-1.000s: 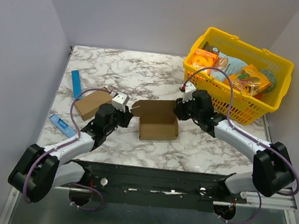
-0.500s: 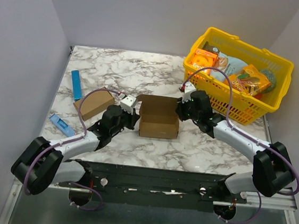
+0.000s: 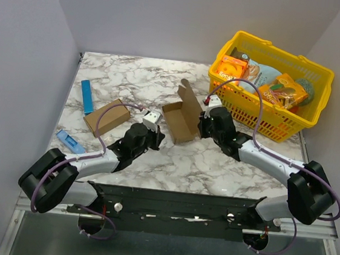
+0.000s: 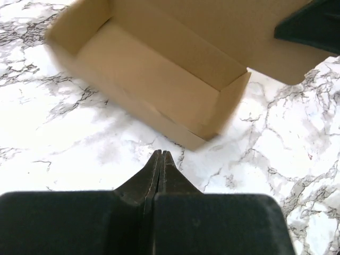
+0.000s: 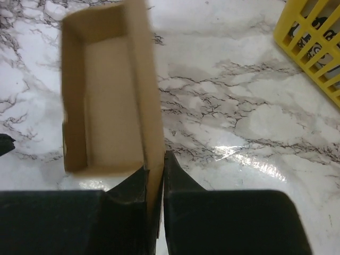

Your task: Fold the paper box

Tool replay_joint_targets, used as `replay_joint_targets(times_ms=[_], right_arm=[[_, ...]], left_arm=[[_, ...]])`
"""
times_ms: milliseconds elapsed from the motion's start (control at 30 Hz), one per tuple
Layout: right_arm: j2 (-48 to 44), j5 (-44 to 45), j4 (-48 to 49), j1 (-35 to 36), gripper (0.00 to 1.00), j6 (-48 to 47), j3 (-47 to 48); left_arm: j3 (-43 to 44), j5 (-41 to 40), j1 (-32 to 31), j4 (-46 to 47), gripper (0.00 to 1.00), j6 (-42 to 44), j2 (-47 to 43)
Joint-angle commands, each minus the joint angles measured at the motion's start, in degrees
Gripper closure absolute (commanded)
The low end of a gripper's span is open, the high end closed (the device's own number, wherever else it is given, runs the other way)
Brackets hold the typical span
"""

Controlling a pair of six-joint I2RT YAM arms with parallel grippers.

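Your paper box (image 3: 181,118) sits near the middle of the marble table (image 3: 138,78), just ahead of both grippers. To its right and farther back, the yellow basket (image 3: 308,117) stands near, so that side is tight. The basket's near wall also shows at the corner of the right wrist view (image 5: 313,48). To the left you have bare marble between the box and the other small brown carton (image 3: 106,116). Beyond that carton lie a blue stick (image 3: 87,96) and a blue packet (image 3: 70,141), close to the left wall. Behind the box the tabletop runs bare to the back wall.

The box is an open carton. Seen from above, its long axis slants from far-left to near-right, with one flap standing up along its right long side. Its hollow faces your left arm: the left wrist camera looks straight into the trough (image 4: 154,74). You cannot tell from these views whether its lower edge touches the marble.

Your right gripper (image 3: 201,129) is clenched on the box, pinching a thin side wall edge-on between its fingers (image 5: 155,169), and the carton's length runs straight away from it (image 5: 101,101). Your left gripper (image 3: 155,139) is clamped closed on nothing, its fingertips pressed together (image 4: 159,159) just short of the box's near wall, not touching it.
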Motion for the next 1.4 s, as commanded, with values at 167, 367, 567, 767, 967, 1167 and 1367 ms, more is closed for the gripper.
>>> replay_joint_targets(times_ms=[167, 367, 567, 767, 967, 1167, 1367], right_arm=[[-0.8, 5.3, 5.0, 1.0, 0.87, 0.3, -2.9], [-1.6, -2.6, 6.7, 1.0, 0.95, -14.6, -5.0], [-1.6, -15.0, 3.9, 0.9, 0.98, -20.9, -3.8], [-0.8, -23.2, -6.3, 0.9, 0.99, -22.9, 0.5], [-1.9, -26.7, -11.2, 0.9, 0.99, -24.6, 1.9], [-1.7, -26.0, -12.0, 0.9, 1.0, -24.9, 2.1], [-2.0, -26.7, -12.5, 0.9, 1.0, -25.1, 2.3]], left_arm=[[-2.2, -11.1, -2.7, -1.5, 1.0, -3.8, -3.4], [1.1, -7.4, -1.1, -6.3, 0.23, 3.2, -9.3], [0.9, 11.5, 13.0, -2.2, 0.01, 4.2, -9.4], [5.9, 23.9, 18.9, -1.5, 0.01, 9.0, -4.4], [7.2, 25.1, 22.3, -3.4, 0.01, 11.3, -2.7], [5.3, 22.2, 23.3, -4.8, 0.01, 13.3, -4.6], [5.5, 28.1, 26.2, -3.5, 0.01, 13.7, -2.4]])
